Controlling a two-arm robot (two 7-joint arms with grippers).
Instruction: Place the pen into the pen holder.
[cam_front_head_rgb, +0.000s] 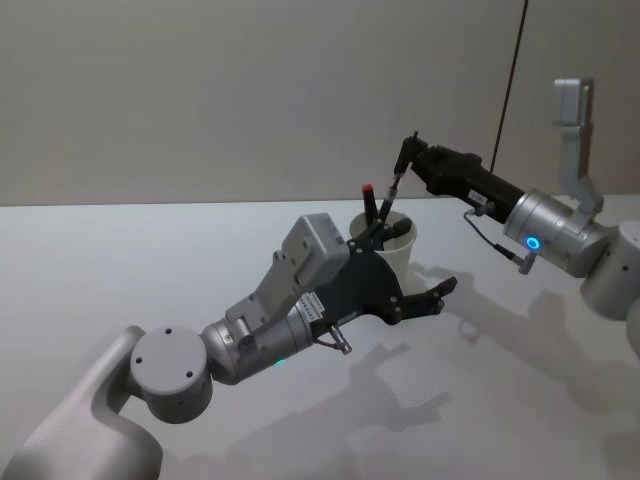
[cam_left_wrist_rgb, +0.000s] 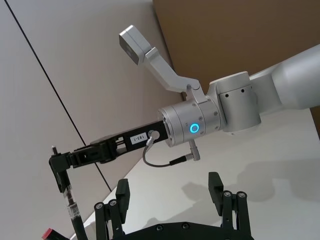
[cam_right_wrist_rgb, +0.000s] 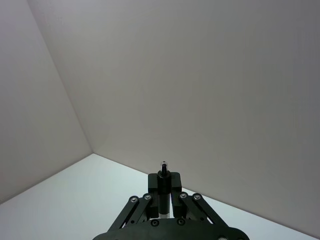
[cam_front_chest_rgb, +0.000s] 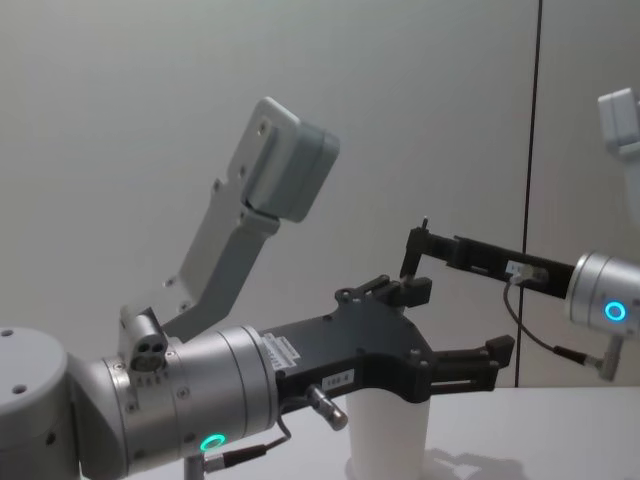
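Observation:
The white pen holder (cam_front_head_rgb: 398, 250) stands on the table with a red-capped pen (cam_front_head_rgb: 368, 192) sticking out of it. My right gripper (cam_front_head_rgb: 405, 148) hovers above its mouth, shut on the top of a dark pen (cam_front_head_rgb: 395, 185) that hangs nearly upright, its lower end at the rim. In the left wrist view the right gripper (cam_left_wrist_rgb: 57, 167) grips that pen (cam_left_wrist_rgb: 71, 205); in the right wrist view the pen (cam_right_wrist_rgb: 163, 170) sits between the closed fingers (cam_right_wrist_rgb: 176, 192). My left gripper (cam_front_head_rgb: 418, 260) is open, its fingers (cam_front_chest_rgb: 495, 350) spread with the pen holder (cam_front_chest_rgb: 390, 435) off to one side, not between them.
The grey-white table (cam_front_head_rgb: 150, 260) stretches wide to the left and front. A plain wall stands behind, with a dark vertical seam (cam_front_head_rgb: 510, 90) at the right. The left arm's forearm (cam_front_head_rgb: 250, 330) lies low across the table's front.

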